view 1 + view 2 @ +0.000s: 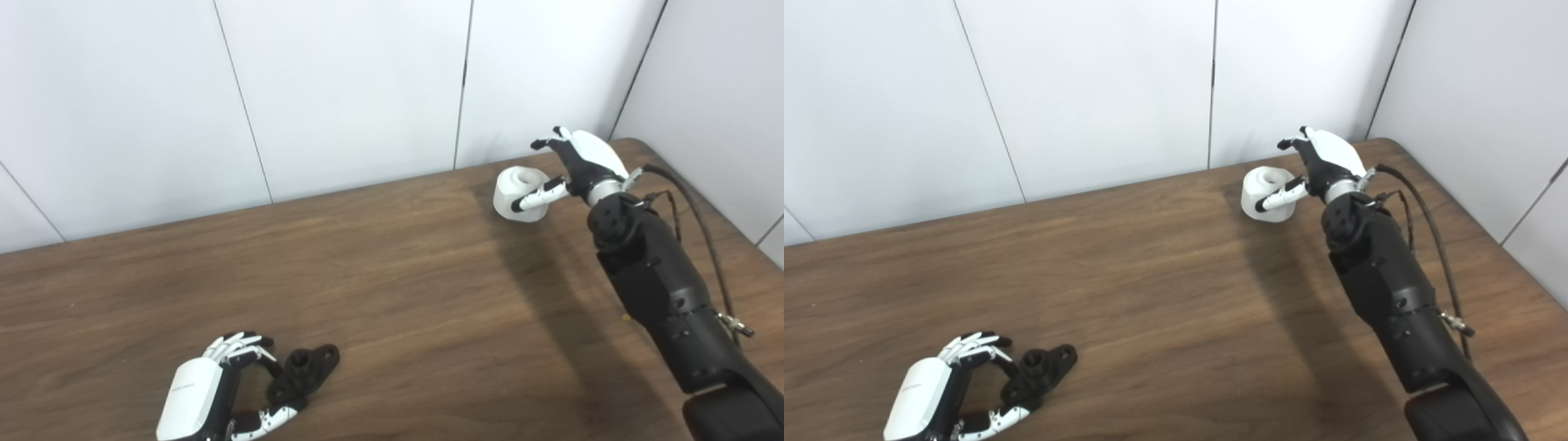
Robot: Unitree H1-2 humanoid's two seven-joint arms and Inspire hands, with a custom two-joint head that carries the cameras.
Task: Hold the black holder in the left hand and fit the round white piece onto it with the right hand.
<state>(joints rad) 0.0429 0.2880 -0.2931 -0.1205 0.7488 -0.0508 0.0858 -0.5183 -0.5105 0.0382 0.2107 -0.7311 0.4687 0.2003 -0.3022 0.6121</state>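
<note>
The black holder (306, 365) is held in my left hand near the front left. My left hand (202, 386) sits just to its left, closed on the holder's left end between finger and thumb. At the back right stands the round white piece (511, 184), with a hole in its top. My right hand (582, 159) is right beside it, open. Its thumb lies across the front of the piece, and its fingers are spread above and behind without closing on it.
White wall panels run along the table's back edge and right side, close behind the white piece. A black cable (698, 226) loops beside my right forearm. The table's rounded back right corner (637, 144) is just past the right hand.
</note>
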